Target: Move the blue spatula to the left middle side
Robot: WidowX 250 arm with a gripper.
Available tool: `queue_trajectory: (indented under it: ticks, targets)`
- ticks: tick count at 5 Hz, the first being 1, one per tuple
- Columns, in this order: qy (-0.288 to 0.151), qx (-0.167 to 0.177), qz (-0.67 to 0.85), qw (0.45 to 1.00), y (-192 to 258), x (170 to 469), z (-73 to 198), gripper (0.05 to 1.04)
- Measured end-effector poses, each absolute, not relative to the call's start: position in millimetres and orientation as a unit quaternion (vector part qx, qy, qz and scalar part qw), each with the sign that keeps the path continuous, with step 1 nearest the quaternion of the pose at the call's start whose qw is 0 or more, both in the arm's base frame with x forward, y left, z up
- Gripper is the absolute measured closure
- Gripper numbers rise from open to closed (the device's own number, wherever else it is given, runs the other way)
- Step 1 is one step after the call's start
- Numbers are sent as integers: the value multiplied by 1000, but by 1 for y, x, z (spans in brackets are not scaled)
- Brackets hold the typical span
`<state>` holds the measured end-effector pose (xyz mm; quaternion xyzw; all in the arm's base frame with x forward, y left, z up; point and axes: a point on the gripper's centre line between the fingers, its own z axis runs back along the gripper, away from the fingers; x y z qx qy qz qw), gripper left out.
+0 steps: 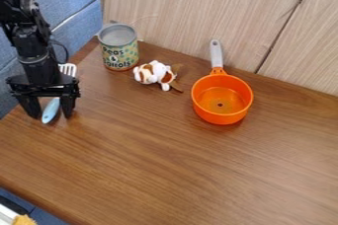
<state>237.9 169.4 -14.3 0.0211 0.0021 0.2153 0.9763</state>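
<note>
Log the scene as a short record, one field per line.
claw: open, at the picture's left
spatula: light-blue handle between the spread fingers, slotted head toward the can
tin can: upright, near the wood panel
plush toy: white and brown, between can and saucepan
saucepan: orange, pale handle pointing toward the panel

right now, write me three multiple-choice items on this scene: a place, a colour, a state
1. Where is the round orange pot?
A left of the white-and-brown plush toy
B right of it
C on it

2. What colour is the pot's handle?
A black
B red
C light grey

3. How do the black gripper's fingers stand?
A apart
B closed together
C crossed

Key:
1 B, the toy sits between the pot and the patterned can.
2 C, pale grey shows above the orange rim.
3 A, the light-blue-handled spatula shows between them.
</note>
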Motion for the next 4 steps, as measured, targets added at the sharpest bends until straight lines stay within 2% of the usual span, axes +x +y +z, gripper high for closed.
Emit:
queue_trajectory:
  ticks: [1,3,4]
  targets:
    - [4,28,221,975,164,236,-4,83]
    - [-36,40,238,970,160,236,43,83]
    - [-38,41,236,970,160,236,45,83]
